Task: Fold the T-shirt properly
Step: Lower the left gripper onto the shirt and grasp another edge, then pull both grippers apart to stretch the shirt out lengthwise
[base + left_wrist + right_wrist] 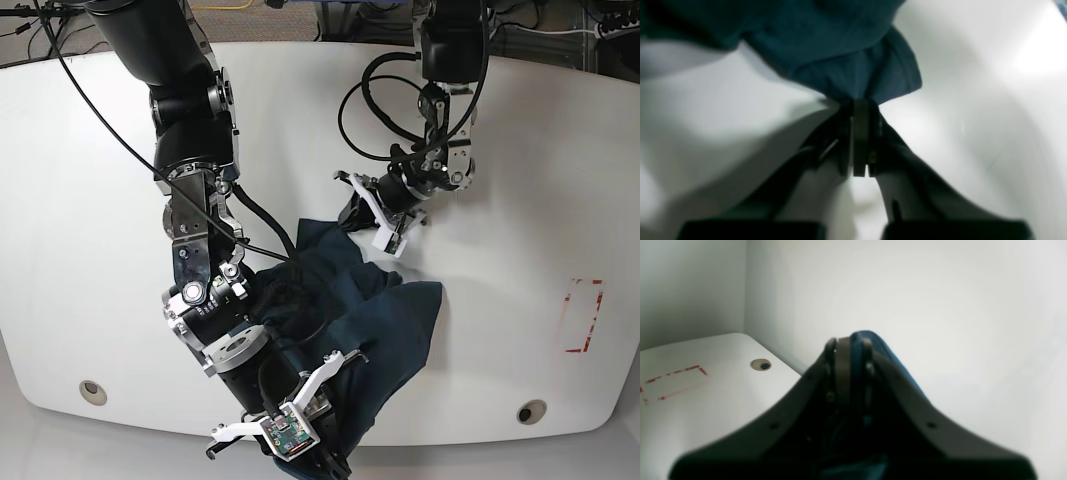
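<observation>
While the left tool [860, 103] pinches a bunched fold of the T-shirt [385, 310], the right tool [850, 340] grips blue cloth too. Crumpled near the worktop's [520, 150] front edge, the shirt is partly hidden by the right arm; both wrist views are blurred.

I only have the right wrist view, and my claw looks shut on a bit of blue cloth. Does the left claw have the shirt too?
Observer: Yes. The left wrist view shows the left claw shut on a bunched edge of the T-shirt.
Operator: Is the shirt flat?
Observer: No. In the base view it is crumpled, stretching between the two claws over the white table.
Operator: Where is my claw on the table?
Observer: The right claw is at the table's near edge. The left one is nearer the middle.
</observation>
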Motion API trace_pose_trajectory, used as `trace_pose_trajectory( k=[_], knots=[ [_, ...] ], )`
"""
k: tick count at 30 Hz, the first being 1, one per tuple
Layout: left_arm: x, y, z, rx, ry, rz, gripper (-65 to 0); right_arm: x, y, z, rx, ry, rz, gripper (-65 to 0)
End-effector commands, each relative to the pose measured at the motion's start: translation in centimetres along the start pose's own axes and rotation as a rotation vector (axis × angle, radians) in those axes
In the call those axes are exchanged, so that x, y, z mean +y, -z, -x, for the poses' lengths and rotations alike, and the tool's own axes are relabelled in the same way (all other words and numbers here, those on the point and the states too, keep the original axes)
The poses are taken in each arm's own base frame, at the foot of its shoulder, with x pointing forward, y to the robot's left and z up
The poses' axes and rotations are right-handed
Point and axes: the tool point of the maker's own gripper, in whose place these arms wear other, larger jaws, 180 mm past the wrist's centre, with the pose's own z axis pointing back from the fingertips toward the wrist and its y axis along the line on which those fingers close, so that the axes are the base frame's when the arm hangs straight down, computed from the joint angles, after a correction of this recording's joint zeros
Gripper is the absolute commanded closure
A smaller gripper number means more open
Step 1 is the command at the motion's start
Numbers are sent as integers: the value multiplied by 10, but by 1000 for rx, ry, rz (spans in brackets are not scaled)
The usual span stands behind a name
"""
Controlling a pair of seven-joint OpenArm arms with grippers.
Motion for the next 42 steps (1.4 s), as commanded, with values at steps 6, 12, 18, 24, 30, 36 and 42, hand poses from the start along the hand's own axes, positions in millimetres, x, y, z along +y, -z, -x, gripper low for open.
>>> trace_pose_trajectory(
  k=[6, 12, 18, 24, 30, 36, 42],
  knots=[
    [-2, -24, -1, 8, 59, -86, -262, -6, 1, -27, -84, -5, 15, -2],
    [-4, -32, -8, -18, 57, -152, -435, -5, 1, -27, -84, -6, 14, -2],
    [-7, -26, -14, -25, 40, -199, -499, -5, 1, -27, -85, -4, 11, -2],
    [-14, -14, -28, -45, 31, -239, -503, -5, 2, -27, -84, -4, 11, -2],
    [-15, 5, -31, -18, 19, -283, -503, -5, 2, -27, -84, -4, 11, -3],
    [-14, 23, -29, 20, 25, -307, -504, -5, 2, -27, -84, -4, 11, -3],
    [-11, 35, -19, 72, 21, -305, -501, -5, 1, -24, -78, 4, 11, -3]
  ],
)
